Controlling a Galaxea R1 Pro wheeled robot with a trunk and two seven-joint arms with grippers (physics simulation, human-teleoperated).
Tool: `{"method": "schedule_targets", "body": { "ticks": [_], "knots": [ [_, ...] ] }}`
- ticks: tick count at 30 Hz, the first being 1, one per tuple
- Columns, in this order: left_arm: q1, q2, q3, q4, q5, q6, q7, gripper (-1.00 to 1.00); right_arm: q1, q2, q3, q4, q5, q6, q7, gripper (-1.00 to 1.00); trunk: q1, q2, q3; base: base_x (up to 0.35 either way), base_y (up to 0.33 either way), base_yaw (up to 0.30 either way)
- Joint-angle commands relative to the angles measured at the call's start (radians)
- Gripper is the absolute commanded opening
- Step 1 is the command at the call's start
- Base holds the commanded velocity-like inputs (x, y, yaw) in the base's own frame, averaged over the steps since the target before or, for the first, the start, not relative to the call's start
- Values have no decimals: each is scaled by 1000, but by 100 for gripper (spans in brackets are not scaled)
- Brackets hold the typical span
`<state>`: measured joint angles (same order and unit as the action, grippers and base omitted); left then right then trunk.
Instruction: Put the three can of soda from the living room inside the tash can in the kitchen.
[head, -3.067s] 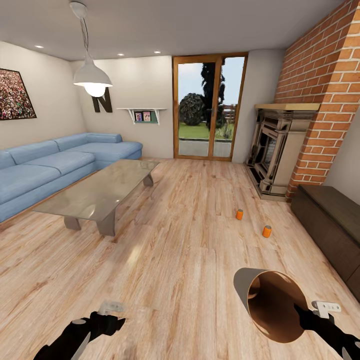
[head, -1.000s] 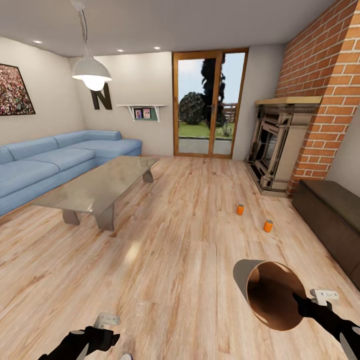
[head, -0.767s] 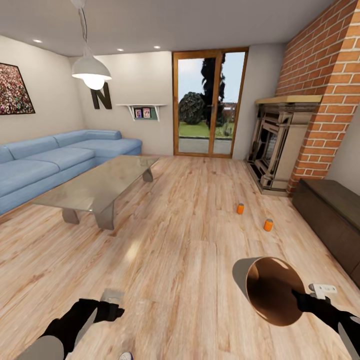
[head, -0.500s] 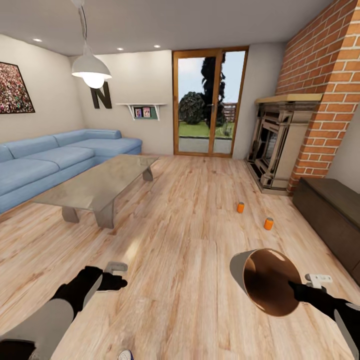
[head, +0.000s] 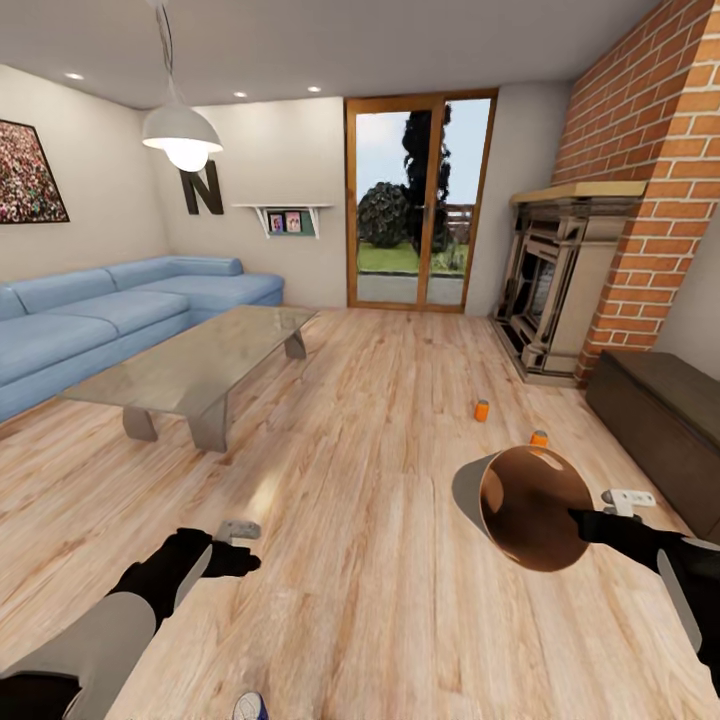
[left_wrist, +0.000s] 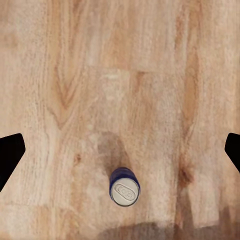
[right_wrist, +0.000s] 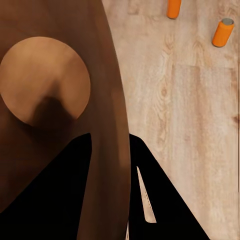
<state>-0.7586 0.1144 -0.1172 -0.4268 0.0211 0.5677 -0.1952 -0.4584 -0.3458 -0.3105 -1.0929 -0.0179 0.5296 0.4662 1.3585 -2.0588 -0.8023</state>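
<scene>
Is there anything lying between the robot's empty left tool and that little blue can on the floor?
Nothing visible. In the left wrist view the open left tool looks straight down at the small blue cylindrical can, upright on the pale wood floor, with bare boards around it.

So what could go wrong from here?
Three things, I'd guess. The right gripper pinches the bin by its rim alone, tilted partway over; it could slip, and cans dropped in could roll out. The raised bin half hides one orange can from the head camera, so aiming there is harder. The blue can stands right under the open left gripper; a careless descent might knock it over.
</scene>
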Motion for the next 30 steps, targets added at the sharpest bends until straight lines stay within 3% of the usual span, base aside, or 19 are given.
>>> {"method": "schedule_targets", "body": {
  "ticks": [1,6,11,17,30],
  "knots": [
    [1,-1,0,1,0,-2,-1,100,-1,-1,-1,-2,-14,4,4,-100,4,-7,-3,0,0,0],
    [3,-2,-1,1,0,-8,-2,100,-2,2,0,-3,-15,3,2,-100,23,-42,-19,0,0,0],
    [15,-28,-12,29,-1,-36,-7,100,-26,30,32,-25,34,21,0,-100,23,-42,-19,0,0,0],
    [15,-28,-12,43,-1,-70,-7,100,-50,30,68,-54,70,45,0,-100,23,-42,-19,0,0,0],
    [15,-26,-12,37,-1,-85,-8,100,-43,26,64,-81,175,60,0,-100,23,-42,-19,0,0,0]
  ]
}}
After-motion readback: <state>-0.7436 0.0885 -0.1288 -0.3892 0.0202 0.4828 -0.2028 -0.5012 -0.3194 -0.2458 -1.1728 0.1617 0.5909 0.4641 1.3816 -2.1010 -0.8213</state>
